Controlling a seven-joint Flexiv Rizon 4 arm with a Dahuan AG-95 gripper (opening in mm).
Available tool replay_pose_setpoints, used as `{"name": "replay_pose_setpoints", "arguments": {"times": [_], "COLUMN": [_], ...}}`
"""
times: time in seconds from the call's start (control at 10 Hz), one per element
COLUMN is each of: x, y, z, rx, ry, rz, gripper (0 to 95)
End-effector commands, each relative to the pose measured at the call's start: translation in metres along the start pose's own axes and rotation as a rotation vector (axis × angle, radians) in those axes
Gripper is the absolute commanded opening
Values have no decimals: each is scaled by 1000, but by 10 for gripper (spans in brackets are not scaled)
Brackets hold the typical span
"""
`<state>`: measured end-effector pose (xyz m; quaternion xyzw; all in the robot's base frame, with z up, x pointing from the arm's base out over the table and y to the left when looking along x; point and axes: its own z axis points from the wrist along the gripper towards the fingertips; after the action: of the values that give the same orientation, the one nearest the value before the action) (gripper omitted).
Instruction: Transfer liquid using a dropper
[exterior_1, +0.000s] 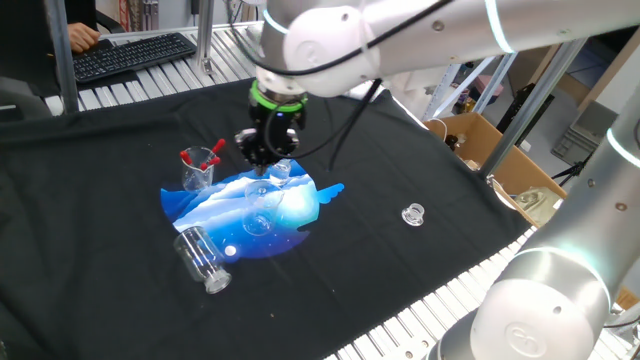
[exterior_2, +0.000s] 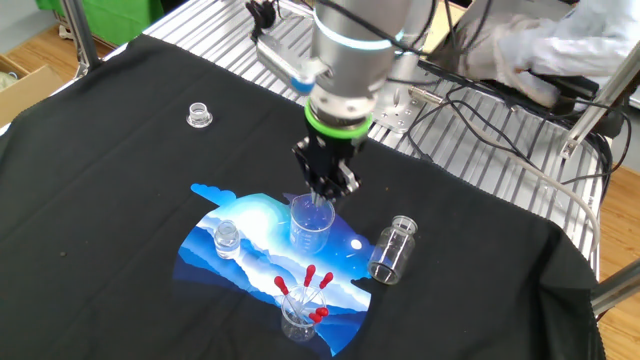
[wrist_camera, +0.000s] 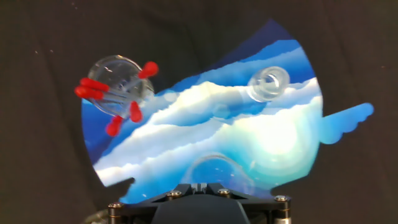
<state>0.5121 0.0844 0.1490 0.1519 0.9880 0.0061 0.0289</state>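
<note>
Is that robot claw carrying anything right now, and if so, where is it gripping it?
It cannot be told. The gripper is shut just above the clear beaker, and a thin clear tube may hang from it into the beaker. The red-bulbed droppers in view stand in a separate cup.

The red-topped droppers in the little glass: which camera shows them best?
The hand view: the droppers lie fanned out, seen from above, unobstructed. The other fixed view shows them upright and small; one fixed view shows them smaller.

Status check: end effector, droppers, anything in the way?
End effector shut, empty, above beaker. Droppers standing in their cup, untouched. Path unobstructed.
</note>
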Motion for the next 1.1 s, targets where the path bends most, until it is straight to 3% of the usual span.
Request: {"name": "replay_pose_setpoints", "arguments": {"times": [0.1,0.3,0.4,0.5,1.0,1.1], "x": [-3,-9,-11,-15,-35,-36], "y": [11,27,33,35,47,50], "z": [-1,1,2,2,11,10], "rx": [1,1,2,2,9,12], "ry": [-1,-1,1,6,-2,-3], "rz": [22,68,80,79,66,72], "gripper": [0,0,190,0,0,190]}}
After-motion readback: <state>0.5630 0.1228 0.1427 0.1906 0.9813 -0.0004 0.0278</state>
